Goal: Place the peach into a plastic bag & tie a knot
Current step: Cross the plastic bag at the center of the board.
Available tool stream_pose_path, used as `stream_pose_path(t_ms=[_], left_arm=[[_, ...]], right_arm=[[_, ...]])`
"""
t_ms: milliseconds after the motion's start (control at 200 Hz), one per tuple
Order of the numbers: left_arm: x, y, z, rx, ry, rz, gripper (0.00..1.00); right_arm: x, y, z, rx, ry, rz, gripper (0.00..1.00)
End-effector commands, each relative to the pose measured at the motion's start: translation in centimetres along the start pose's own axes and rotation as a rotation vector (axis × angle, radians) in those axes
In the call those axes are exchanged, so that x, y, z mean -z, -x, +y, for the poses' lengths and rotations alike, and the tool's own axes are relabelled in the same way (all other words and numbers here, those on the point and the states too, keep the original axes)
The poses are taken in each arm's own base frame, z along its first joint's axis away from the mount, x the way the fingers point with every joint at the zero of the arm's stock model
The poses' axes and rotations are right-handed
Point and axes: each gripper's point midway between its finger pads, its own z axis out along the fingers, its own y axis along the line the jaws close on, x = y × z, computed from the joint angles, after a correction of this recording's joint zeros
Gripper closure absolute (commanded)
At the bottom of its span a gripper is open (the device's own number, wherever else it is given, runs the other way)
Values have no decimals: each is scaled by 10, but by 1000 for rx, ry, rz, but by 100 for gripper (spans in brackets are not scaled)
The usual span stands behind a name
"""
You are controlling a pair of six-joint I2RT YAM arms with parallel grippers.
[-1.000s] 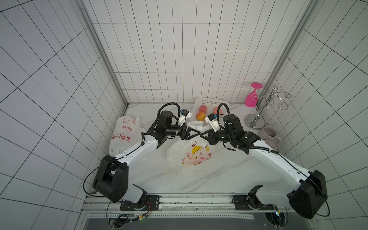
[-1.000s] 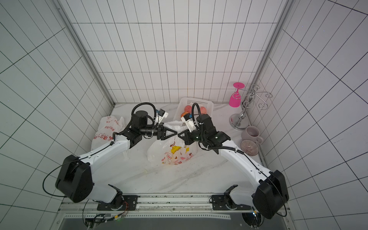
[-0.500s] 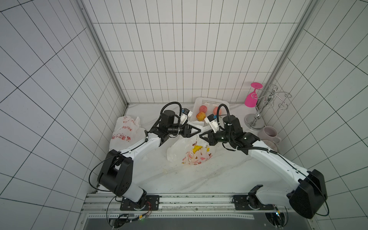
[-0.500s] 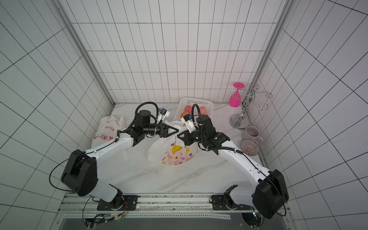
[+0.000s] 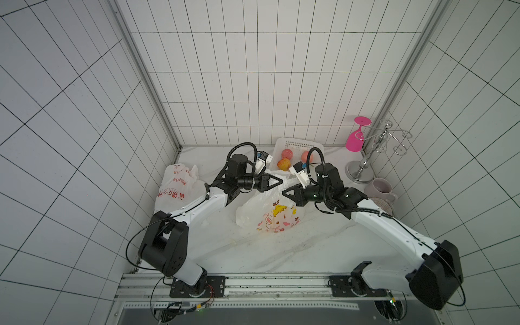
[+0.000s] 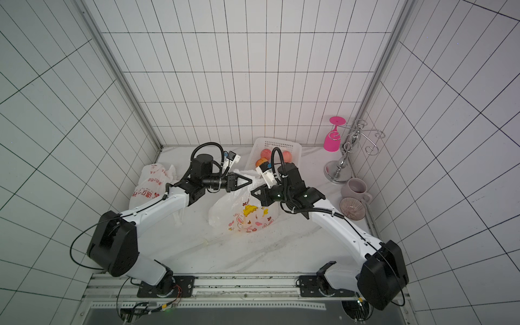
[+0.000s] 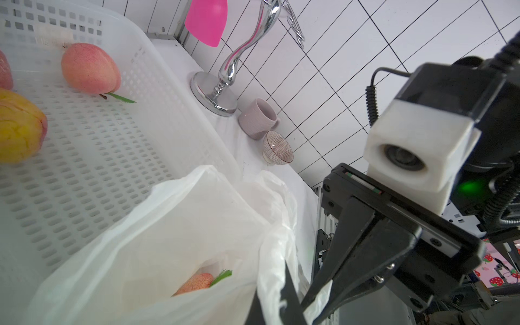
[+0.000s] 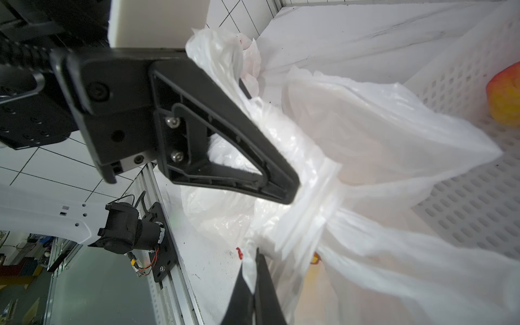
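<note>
The right gripper (image 8: 252,270), its black fingers pressed together, pinches an edge of the thin white plastic bag (image 8: 380,146). Counting straight ahead of it as twelve o'clock: at twelve is the bag's bunched neck, at eleven the black left gripper (image 8: 281,188) squeezes that bunch, and at two a white plastic basket with holes (image 8: 472,202) holds a yellow-red peach (image 8: 503,98).

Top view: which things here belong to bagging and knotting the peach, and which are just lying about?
Job in hand: plastic bag; peach inside it; left gripper and right gripper, both shut on the bag's top.

Lying about: basket with three spare peaches; red-printed bag; pink glass; chrome rack; mug; bowl.
</note>
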Motion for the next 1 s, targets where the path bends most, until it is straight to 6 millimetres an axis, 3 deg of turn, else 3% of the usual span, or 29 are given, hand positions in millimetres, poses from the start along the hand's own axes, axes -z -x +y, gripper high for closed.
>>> stream_pose_path(t_ms=[0, 160, 410, 550, 755, 915, 1000], left_arm=[[8, 7, -10, -70, 2, -34, 100], [11, 7, -12, -107, 15, -52, 100], [20, 8, -20, -191, 43, -75, 100], [25, 7, -26, -229, 49, -76, 100], [28, 1, -37, -273, 26, -58, 100], [23, -3, -46, -299, -16, -39, 100], [21, -7, -50, -305, -40, -24, 100]], right_arm=[[15, -18, -9, -12, -31, 21, 100], [25, -25, -10, 5, -60, 63, 92], [60, 8, 22, 66, -48, 76, 52], [71, 12, 16, 132, -152, 156, 33], [74, 23, 20, 256, -198, 226, 26], [56, 35, 40, 316, -112, 261, 25], [49, 43, 41, 344, -114, 260, 25]])
